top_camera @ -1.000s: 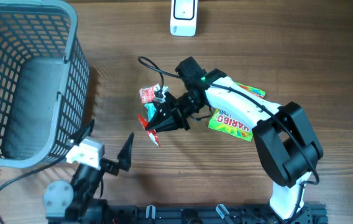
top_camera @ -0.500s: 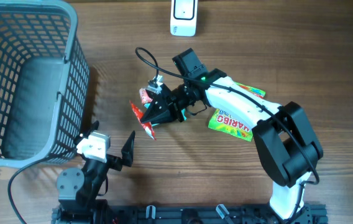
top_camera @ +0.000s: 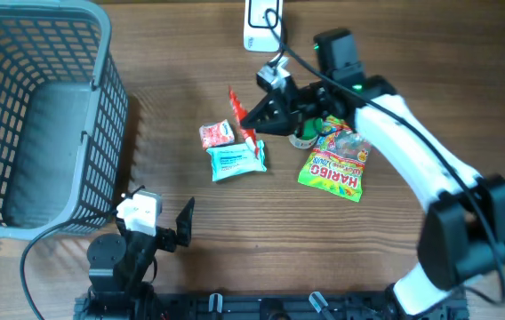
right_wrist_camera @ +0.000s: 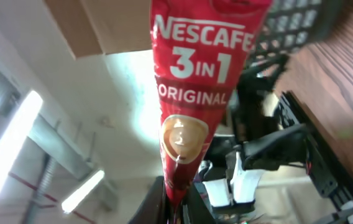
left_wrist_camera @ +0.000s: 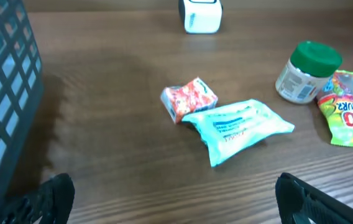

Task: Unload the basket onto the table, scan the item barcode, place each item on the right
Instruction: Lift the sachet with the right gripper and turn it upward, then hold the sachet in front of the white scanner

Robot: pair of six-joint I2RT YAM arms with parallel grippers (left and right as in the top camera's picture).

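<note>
The right jaws clamped the Nescafe sachet (top_camera: 238,120) endwise near the twelve-o'clock scanner (top_camera: 262,27), presumably for scanning; the left jaws gaped empty.

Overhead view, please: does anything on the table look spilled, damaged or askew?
Nothing stands out. The green-lidded jar stands upright, the Haribo bag and blue packet lie flat, and the right end effector holds the Nescafe sachet intact.

The long red stick sachet (right_wrist_camera: 192,93) reads "NESCAFE 3 IN 1 ORIGINAL" in white letters above a coffee-cup picture. Just beside the green-lidded jar (left_wrist_camera: 307,71), the green-and-yellow gummy bag (top_camera: 332,169) says "HARIBO". Print on the pale teal wrapper (left_wrist_camera: 238,127) near the jar is too small to read.
</note>
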